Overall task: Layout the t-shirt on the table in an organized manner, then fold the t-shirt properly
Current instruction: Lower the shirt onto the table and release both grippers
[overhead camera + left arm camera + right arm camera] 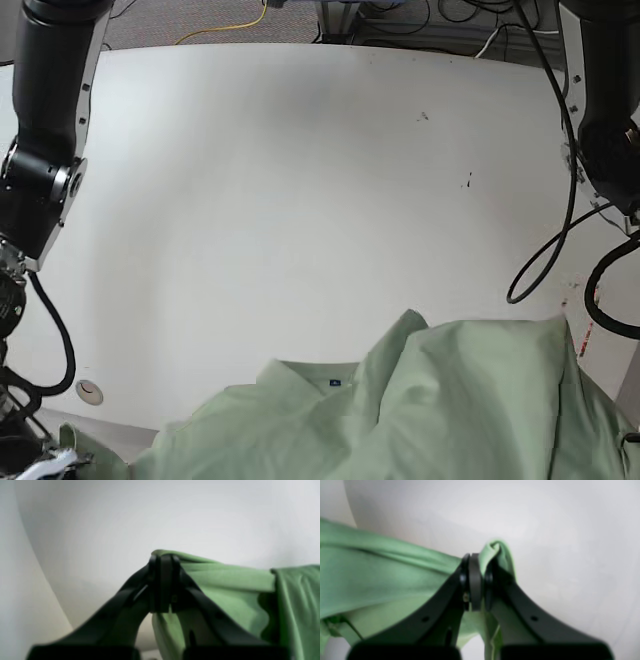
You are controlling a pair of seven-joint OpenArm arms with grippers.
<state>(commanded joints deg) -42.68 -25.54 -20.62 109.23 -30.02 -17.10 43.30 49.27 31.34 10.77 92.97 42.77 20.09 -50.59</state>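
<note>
The pale green t-shirt (pixel 440 420) hangs from both grippers over the near part of the white table (pixel 300 200), its small dark neck label (pixel 335 381) showing. In the left wrist view my left gripper (pixel 163 558) is shut on a folded edge of the t-shirt (pixel 225 585), which trails off to the right. In the right wrist view my right gripper (pixel 477 563) is shut on a bunched corner of the t-shirt (pixel 370 575), and the cloth stretches away to the left. Neither gripper's fingertips show in the base view.
Both dark arms stand at the table's sides, one on the left (pixel 40 150) and one on the right (pixel 605 100), with a black cable loop (pixel 545 250) hanging by the right one. A round grommet hole (pixel 89 392) and a red marking (pixel 583 340) sit near the shirt.
</note>
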